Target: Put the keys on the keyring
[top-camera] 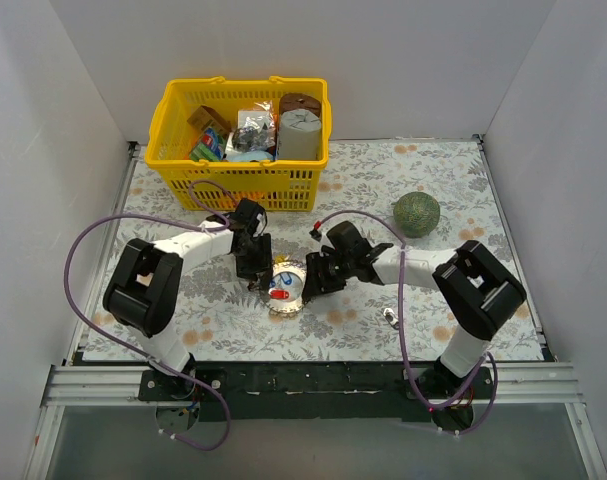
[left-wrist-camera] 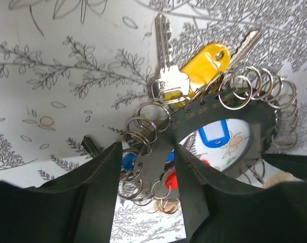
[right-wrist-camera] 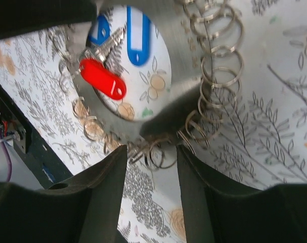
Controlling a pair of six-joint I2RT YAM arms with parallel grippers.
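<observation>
Both sets of fingers, left fingers (left-wrist-camera: 100, 195) and right fingers (right-wrist-camera: 100, 197), are at opposite edges of the keyring (top-camera: 286, 283) on the table (top-camera: 383, 180); yellow, blue and red-tagged keys (left-wrist-camera: 166, 76) are on it.

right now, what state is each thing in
keyring, between both grippers
left gripper, fingers straddle the keyring's band, grip unclear
right gripper, fingertips at the keyring's rim, grip unclear
red-tagged key, shows in the keyring's hollow
yellow-tagged key, at the keyring's outer rim
basket, full
</observation>
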